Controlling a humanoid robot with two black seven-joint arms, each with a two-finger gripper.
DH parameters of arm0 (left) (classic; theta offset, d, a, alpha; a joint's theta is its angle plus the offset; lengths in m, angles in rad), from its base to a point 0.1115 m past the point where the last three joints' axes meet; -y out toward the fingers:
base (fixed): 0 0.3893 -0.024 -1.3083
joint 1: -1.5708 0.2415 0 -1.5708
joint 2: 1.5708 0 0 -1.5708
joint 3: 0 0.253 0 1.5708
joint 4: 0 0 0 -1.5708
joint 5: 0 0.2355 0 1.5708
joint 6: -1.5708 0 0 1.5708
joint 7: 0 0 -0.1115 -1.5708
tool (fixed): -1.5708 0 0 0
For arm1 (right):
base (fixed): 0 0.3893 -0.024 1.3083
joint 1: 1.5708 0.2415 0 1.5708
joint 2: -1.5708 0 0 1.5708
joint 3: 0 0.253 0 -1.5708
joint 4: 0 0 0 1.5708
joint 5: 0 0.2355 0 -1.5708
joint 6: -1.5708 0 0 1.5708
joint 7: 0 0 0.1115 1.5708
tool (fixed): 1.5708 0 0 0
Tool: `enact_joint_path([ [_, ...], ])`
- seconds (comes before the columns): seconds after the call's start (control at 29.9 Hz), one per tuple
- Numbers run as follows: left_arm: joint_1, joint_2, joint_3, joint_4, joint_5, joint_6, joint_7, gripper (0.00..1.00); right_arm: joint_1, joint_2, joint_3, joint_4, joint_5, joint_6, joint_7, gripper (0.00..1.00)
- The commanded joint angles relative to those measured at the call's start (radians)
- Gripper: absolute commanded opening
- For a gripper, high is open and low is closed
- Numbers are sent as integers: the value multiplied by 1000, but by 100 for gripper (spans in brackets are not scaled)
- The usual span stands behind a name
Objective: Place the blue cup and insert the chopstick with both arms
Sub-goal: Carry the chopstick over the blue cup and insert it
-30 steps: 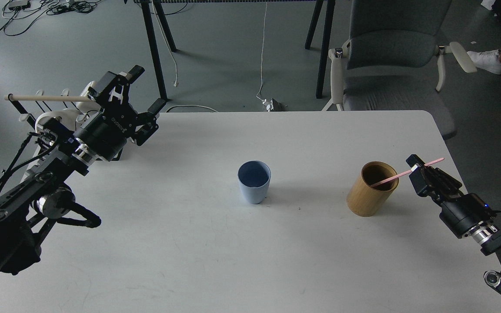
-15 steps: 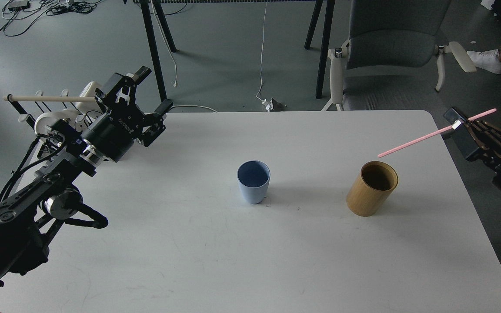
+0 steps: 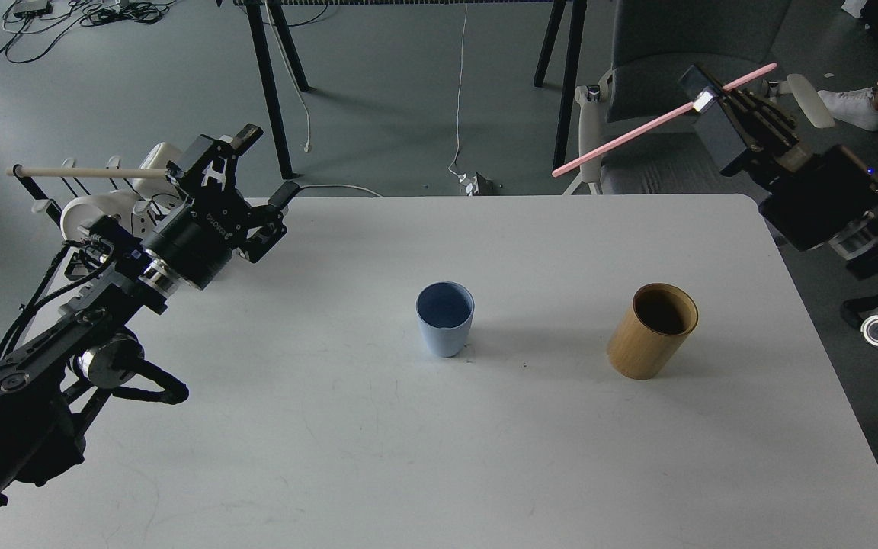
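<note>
The pale-blue cup [image 3: 445, 317] stands upright and empty near the middle of the white table [image 3: 424, 457]. My right gripper [image 3: 702, 91] is high above the table's far right corner, shut on the pink chopstick [image 3: 622, 134]. The stick slants down to the left, its lower tip over the floor behind the table. My left gripper [image 3: 260, 168] is open and empty over the table's far left corner, beside the rack.
A tan wooden cylinder cup [image 3: 652, 329], empty, stands right of the blue cup. A white rack with a pale wooden dowel [image 3: 84, 173] sits at the far left edge. A grey chair [image 3: 683, 114] and black stand legs [image 3: 271, 91] are behind the table.
My right gripper has lifted the pink chopstick out of the tan cup and carried it up and back. My left gripper has shifted slightly and stays open.
</note>
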Motion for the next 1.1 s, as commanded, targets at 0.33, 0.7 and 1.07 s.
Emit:
enact_joint_path([
  [0.33, 2, 2, -1, 21, -1, 0, 0, 94, 279, 209, -429, -135, -30, 0, 0, 0],
  [0.7, 3, 2, -1, 24, -1, 0, 0, 94, 277, 318, -472, -250, -55, 0, 0, 0],
  [1.07, 3, 0, -1, 26, -1, 0, 0, 94, 259, 395, -501, -333, -58, 0, 0, 1],
])
